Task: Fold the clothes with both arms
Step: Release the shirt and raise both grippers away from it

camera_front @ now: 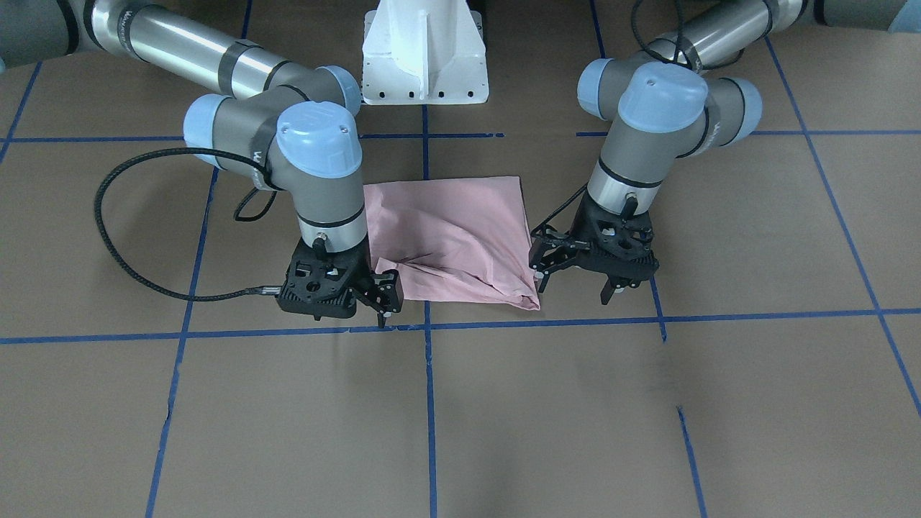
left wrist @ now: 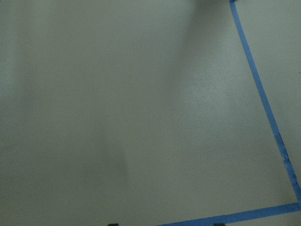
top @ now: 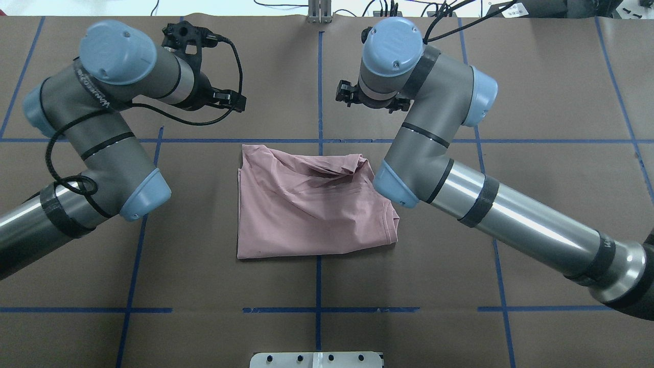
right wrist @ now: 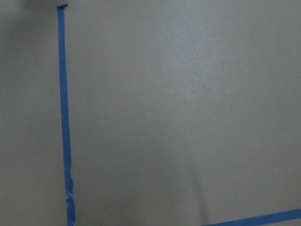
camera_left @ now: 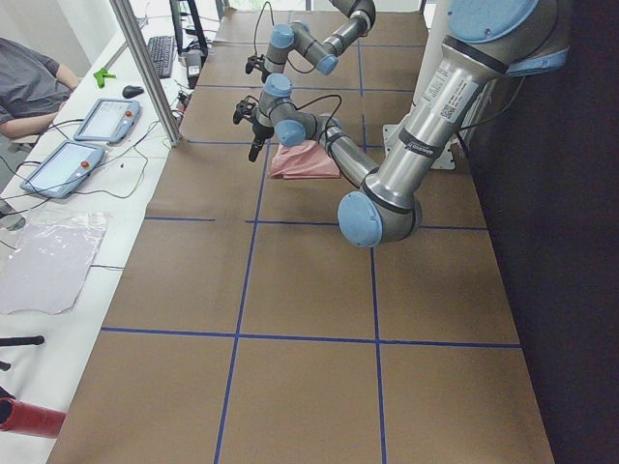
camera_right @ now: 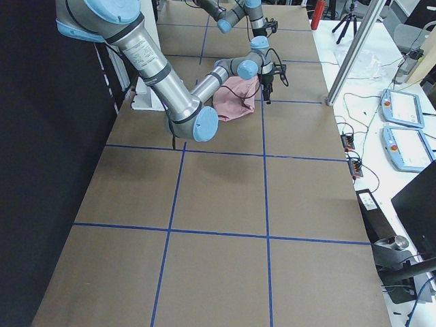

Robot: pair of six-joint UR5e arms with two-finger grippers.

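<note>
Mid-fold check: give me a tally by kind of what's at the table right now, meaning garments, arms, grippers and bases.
pink T-shirt: 1
robot arms: 2 (left arm, right arm)
grippers: 2 (left gripper, right gripper)
white pedestal base: 1
Total: 6

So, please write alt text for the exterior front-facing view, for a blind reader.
A folded pale pink T-shirt lies on a brown paper-covered table with blue tape lines. The silver-grey left arm hangs its black two-finger left gripper by the shirt's right edge in this view, the right arm its right gripper by the left edge; neither holds it.
</note>
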